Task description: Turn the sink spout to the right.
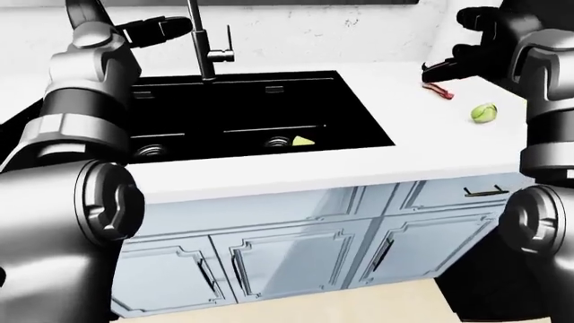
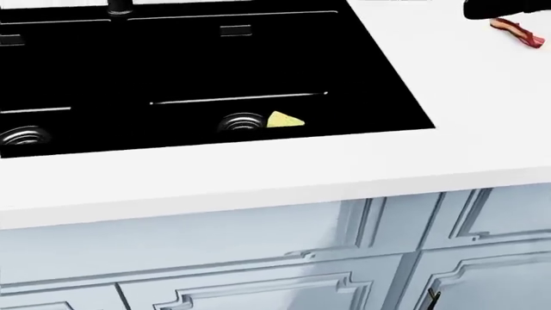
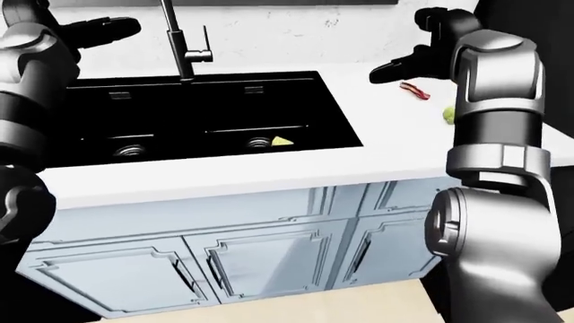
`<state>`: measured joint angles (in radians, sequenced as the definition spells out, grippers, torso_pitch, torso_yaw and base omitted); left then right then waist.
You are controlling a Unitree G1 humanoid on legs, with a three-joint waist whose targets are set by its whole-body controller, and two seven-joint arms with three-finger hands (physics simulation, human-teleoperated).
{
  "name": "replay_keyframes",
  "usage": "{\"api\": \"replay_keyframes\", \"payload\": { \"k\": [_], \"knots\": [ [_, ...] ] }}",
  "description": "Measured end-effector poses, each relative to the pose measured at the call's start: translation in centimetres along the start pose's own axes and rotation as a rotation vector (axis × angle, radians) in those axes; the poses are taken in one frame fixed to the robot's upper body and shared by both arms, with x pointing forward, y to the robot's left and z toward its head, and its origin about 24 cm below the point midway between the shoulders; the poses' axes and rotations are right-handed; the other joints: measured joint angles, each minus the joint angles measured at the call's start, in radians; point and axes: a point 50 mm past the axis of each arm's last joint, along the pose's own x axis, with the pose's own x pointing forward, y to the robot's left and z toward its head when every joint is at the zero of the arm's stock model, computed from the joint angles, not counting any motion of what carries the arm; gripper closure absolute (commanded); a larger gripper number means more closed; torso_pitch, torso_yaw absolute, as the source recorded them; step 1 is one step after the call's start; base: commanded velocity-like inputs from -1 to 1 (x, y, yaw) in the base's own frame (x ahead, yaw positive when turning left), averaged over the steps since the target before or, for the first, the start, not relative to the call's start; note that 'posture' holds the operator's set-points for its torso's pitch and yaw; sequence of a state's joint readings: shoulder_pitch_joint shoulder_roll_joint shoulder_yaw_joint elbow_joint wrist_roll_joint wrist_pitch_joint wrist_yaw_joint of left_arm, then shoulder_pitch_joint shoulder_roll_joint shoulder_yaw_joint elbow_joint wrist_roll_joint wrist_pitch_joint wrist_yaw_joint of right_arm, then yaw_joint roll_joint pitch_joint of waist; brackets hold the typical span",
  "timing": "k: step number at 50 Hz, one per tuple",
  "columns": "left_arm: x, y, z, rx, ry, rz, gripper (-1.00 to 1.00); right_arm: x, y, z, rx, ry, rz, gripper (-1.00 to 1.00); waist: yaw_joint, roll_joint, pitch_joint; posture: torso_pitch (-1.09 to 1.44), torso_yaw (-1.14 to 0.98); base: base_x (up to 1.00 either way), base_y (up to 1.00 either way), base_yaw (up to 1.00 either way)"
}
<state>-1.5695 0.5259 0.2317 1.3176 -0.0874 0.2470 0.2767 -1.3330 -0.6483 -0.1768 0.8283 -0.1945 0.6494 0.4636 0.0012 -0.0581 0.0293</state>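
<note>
In the left-eye view, the black sink (image 1: 260, 108) was set into the white counter (image 1: 422, 145), and the sink spout (image 1: 199, 40) rose upright from the sink's top rim, near its middle, with its top cut off by the frame. The left hand (image 1: 161, 28) hung just left of the spout, fingers loosely spread and closed on nothing. The right hand (image 1: 457, 60) was raised well right of the sink, its fingers open and empty, over a red strip (image 1: 439, 90) lying on the counter. A green fruit (image 1: 484, 112) lay right of the sink, below the strip. A yellow wedge (image 1: 303, 141) sat in the sink beside a drain.

In the head view, the sink filled the upper left; the yellow wedge lay touching the right drain (image 2: 241, 122), and only the spout's base showed at the sink's top edge. Pale blue cabinets (image 2: 258, 258) ran beneath the sink.

In the right-eye view, the spout stood at the sink's top rim, with its lever (image 3: 206, 44) just to its right.
</note>
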Motion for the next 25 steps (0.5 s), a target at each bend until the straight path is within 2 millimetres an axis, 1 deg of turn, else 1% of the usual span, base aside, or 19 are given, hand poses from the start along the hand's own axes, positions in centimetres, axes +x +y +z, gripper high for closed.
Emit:
{"api": "replay_keyframes", "payload": {
  "k": [2,6,9,11,12,13,15,16,18,22,24,25],
  "knots": [
    [0.0,0.1,0.0,0.002,0.010,0.002,-1.00,0.1,0.0,-0.3,0.003,0.024,0.000,-1.00,-0.002,0.009,-0.003,0.00,0.00,0.13,0.00,0.00],
    [0.0,0.5,0.8,-0.004,-0.014,0.019,-1.00,0.0,0.1,0.4,-0.004,0.006,0.002,-1.00,0.004,0.050,0.001,0.00,0.00,0.13,0.00,0.00],
    [0.0,0.5,1.3,-0.007,-0.037,0.026,-1.00,-0.2,0.0,0.6,-0.007,-0.007,0.001,-1.00,-0.003,0.089,0.000,0.00,0.00,0.13,0.00,0.00],
    [0.0,0.6,1.4,-0.007,-0.041,0.030,-1.00,-0.2,-0.1,0.6,-0.007,-0.010,-0.001,-1.00,-0.009,0.128,-0.004,0.00,0.00,0.13,0.00,0.00],
    [0.0,0.8,1.4,-0.007,-0.043,0.035,-1.00,-0.2,0.0,0.7,-0.009,-0.013,0.001,-1.00,-0.009,0.136,-0.007,0.00,0.00,0.13,0.00,0.00],
    [0.1,1.1,1.3,-0.005,-0.042,0.044,-1.00,-0.1,0.3,0.6,-0.011,-0.009,0.010,-1.00,-0.003,0.123,-0.001,0.00,0.00,0.13,0.00,0.00],
    [0.2,1.6,0.7,0.002,-0.018,0.062,-1.00,0.0,0.7,0.2,-0.010,0.006,0.027,-1.00,0.001,0.120,0.005,0.00,0.00,0.13,0.00,0.00],
    [0.3,1.7,0.4,0.007,-0.004,0.069,-1.00,0.0,0.7,0.1,-0.007,0.013,0.032,-1.00,0.002,0.116,0.004,0.00,0.00,0.12,0.00,0.00],
    [0.3,1.7,0.2,0.010,0.007,0.074,-1.00,0.0,0.5,-0.1,0.000,0.019,0.030,-1.00,0.001,0.100,0.001,0.00,0.00,0.13,0.00,0.00],
    [0.2,1.9,0.9,0.003,-0.013,0.078,-1.00,-0.4,0.1,0.5,-0.002,-0.008,0.013,-1.00,0.001,0.055,0.001,0.00,0.00,0.13,0.00,0.00],
    [0.2,2.2,1.2,-0.003,-0.021,0.087,-1.00,-0.5,0.0,1.0,-0.005,-0.024,0.010,-1.00,0.008,0.026,-0.002,0.00,0.00,0.13,0.00,0.00],
    [0.2,2.3,1.3,-0.005,-0.027,0.091,-1.00,-0.6,0.0,1.1,-0.006,-0.029,0.008,-1.00,0.011,0.007,-0.005,0.00,0.00,0.15,0.00,0.00]
  ]
}}
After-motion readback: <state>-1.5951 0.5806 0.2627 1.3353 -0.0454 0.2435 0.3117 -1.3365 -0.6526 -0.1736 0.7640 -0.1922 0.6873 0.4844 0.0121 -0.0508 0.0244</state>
